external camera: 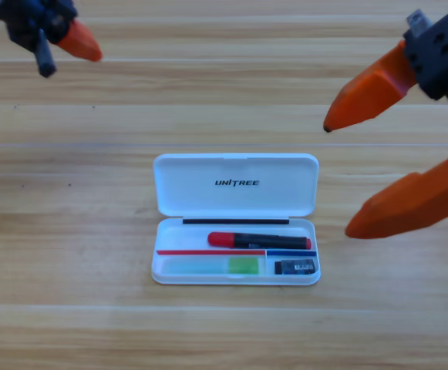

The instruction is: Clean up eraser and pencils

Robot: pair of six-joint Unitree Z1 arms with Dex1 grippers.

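From above, the white case lies open near the middle of the wooden table, its lid folded back toward the far side with the tray on the near side. The marker with its red cap lies lengthwise in the tray's far compartment. The green-and-whitish stick lies in the near left compartment, and the eraser sits in the small near right compartment. My right gripper hangs at the right edge, to the right of the case and apart from it, its two orange jaws spread wide and holding nothing. My left gripper waits at the far left corner, partly cut off; I cannot tell how its jaws stand.
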